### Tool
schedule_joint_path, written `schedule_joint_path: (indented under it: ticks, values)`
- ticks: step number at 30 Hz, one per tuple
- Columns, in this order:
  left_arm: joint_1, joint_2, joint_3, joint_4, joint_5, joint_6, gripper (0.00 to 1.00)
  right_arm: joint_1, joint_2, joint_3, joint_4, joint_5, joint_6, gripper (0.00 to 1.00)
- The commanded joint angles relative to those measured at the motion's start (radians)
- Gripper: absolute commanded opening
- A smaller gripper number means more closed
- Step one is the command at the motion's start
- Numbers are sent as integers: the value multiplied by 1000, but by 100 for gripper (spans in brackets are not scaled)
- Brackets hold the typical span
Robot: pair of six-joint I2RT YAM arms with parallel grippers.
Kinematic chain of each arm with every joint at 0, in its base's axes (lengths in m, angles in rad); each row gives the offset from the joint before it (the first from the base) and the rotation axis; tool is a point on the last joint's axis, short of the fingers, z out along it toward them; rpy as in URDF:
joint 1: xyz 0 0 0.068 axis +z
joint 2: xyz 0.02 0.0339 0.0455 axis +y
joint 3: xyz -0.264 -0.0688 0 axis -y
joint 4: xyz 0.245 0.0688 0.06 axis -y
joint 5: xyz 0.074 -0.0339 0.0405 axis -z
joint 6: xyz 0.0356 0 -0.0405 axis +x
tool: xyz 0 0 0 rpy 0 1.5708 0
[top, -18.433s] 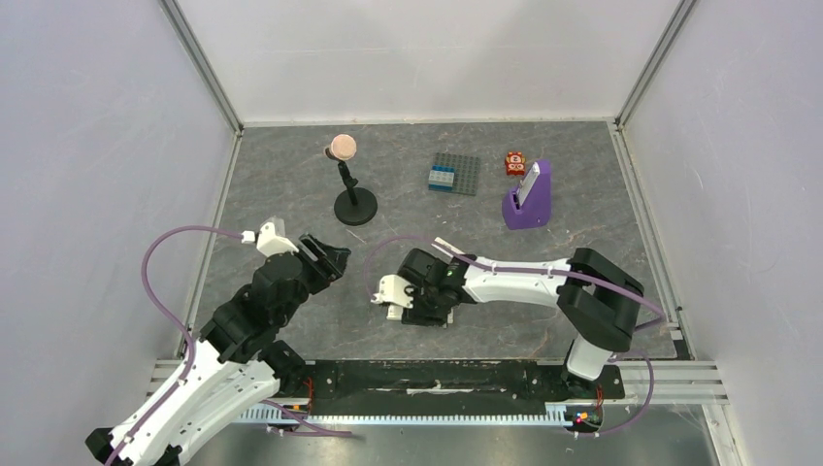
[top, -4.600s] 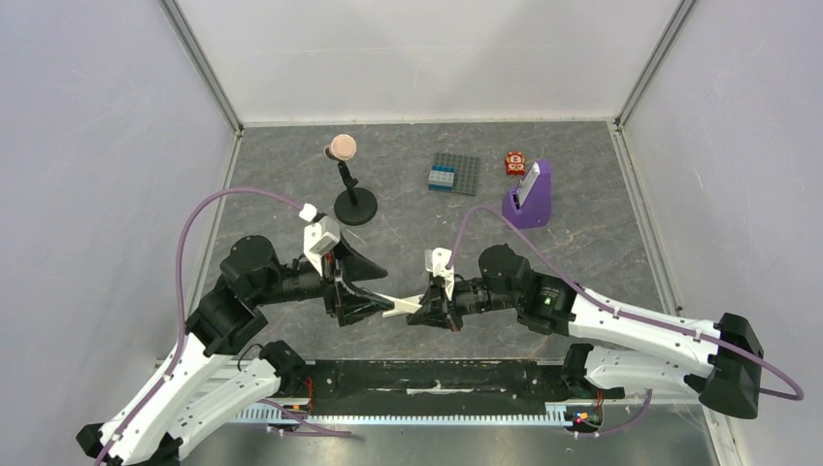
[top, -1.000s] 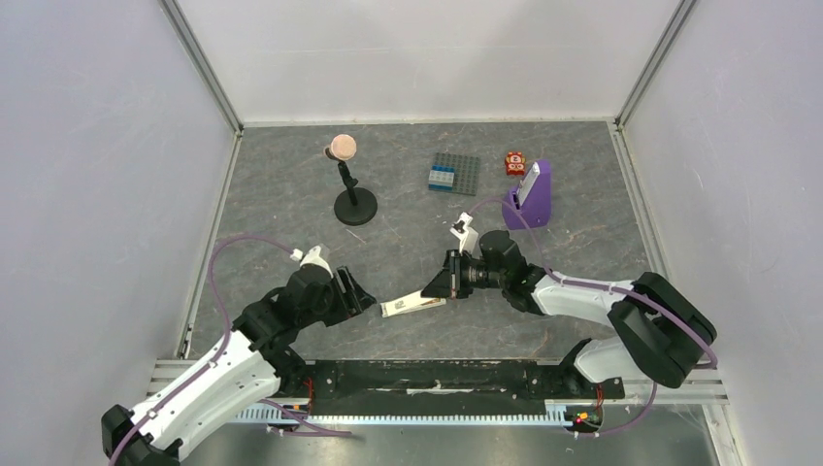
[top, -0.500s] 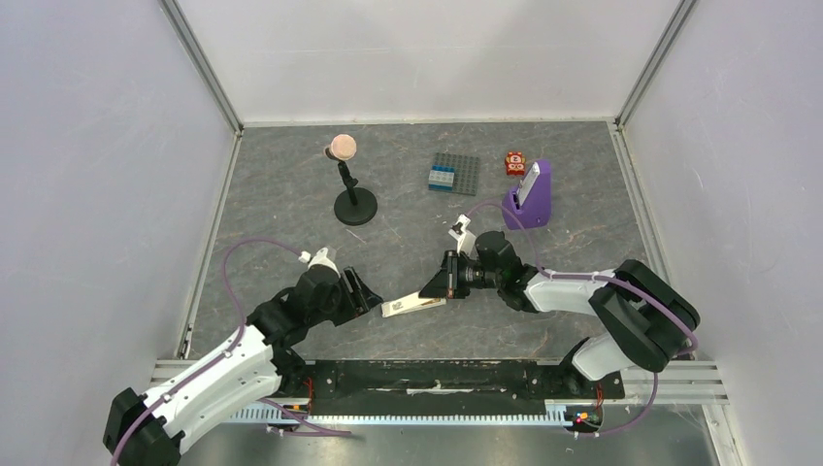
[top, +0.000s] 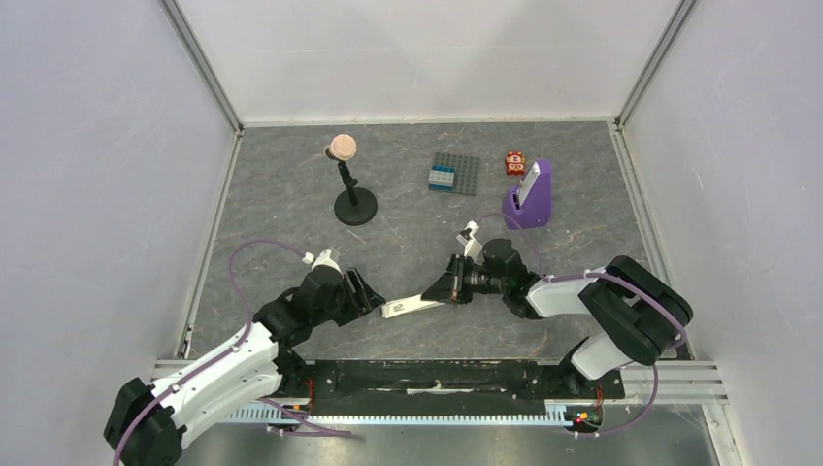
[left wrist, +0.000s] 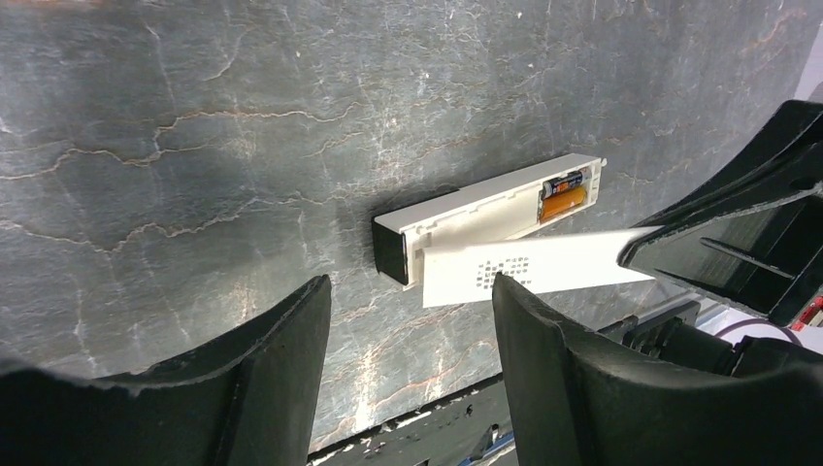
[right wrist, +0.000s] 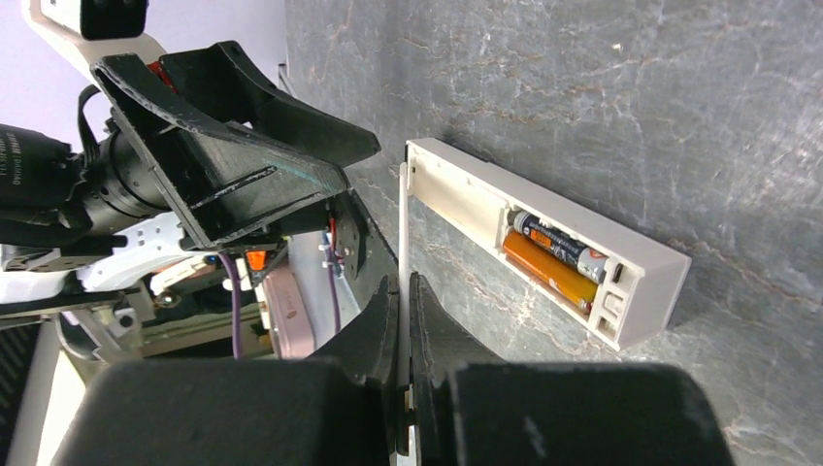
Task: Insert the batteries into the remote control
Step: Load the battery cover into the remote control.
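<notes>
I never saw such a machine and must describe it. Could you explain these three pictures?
Two robot arms stand at the near edge of a table. One picture looks down from above; the other two come from cameras on the wrists. On the table lies the white remote control, both batteries in its open recess. The right gripper is shut on a thin white cover by it; the left gripper is open, holding nothing. Farther back stand a purple stand and a black stand.

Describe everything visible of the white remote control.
The slim white plastic remote control lies on the grey stone-look table, back up. Its open recess at one end holds an orange battery and a dark grey battery side by side. A thin white cover, pinched by the right end effector, reaches its other end.
</notes>
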State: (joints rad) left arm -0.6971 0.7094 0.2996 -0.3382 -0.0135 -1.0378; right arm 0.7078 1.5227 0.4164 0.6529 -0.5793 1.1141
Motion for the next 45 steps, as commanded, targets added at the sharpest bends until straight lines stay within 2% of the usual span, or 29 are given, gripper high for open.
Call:
schedule_joint_path:
  ticks: [1,6,32,45]
  values:
    - [-2,10,-11,54,8,-30,67,-8,18,-31,149,-38,101,0]
    - [-2,23,-14,60,9,-28,67,-11,35,-32,203,-52,141,0]
    - [-3,117,-34,115,9,-25,66,-30,99,56,51,11,4,0]
    - [-3,113,-34,139,9,-25,66,-34,70,0,200,-44,124,0]
